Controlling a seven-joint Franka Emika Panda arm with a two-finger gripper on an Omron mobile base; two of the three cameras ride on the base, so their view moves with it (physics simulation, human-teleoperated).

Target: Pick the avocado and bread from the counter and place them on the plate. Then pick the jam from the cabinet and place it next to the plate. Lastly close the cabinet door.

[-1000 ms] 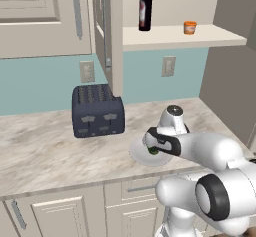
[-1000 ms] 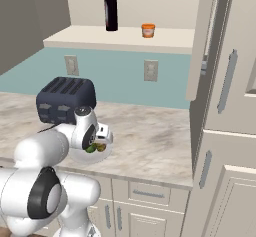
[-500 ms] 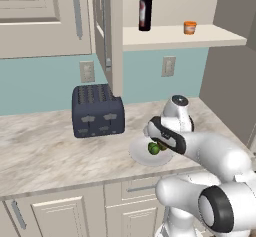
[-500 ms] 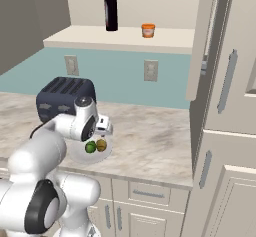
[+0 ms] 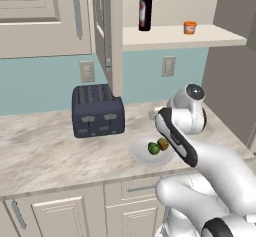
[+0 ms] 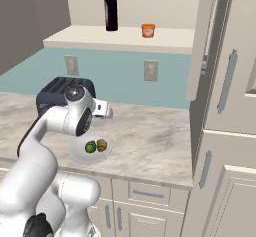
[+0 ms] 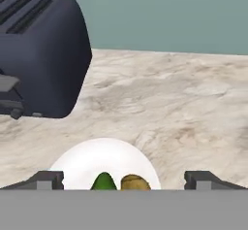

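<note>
Jaws spread wide and holding nothing, the gripper (image 7: 124,180) hangs above the near part of the plate (image 7: 77,168), one dark fingertip (image 7: 46,179) out at each side of the hand view with the food showing between them. On that white plate (image 5: 139,151) sit the avocado (image 5: 154,148) and the bread (image 5: 163,143), side by side and touching or very nearly so; from the right base view the green avocado (image 6: 90,146) lies to the left of the tan bread (image 6: 101,144), both toward the middle of the plate (image 6: 77,153). In the hand view the avocado (image 7: 103,181) and bread (image 7: 135,182) are cut off by the gripper's own grey body, so just their tops show. The plate rests on the marbled counter (image 5: 45,151), close to its front edge, with the dark toaster (image 5: 97,110) standing just behind and to the left of it, apart from the plate. Up above, the cabinet door (image 5: 109,28) stands open, and on the pale shelf (image 5: 180,36) the orange jam jar (image 5: 189,27) sits well to the right of the tall wine bottle (image 5: 145,7), the two clearly apart. From the right base view the jam (image 6: 147,30) is again clearly apart from the bottle (image 6: 110,7), upright on the shelf. Two wall sockets (image 5: 168,66) dot the blue backsplash below the shelf.
</note>
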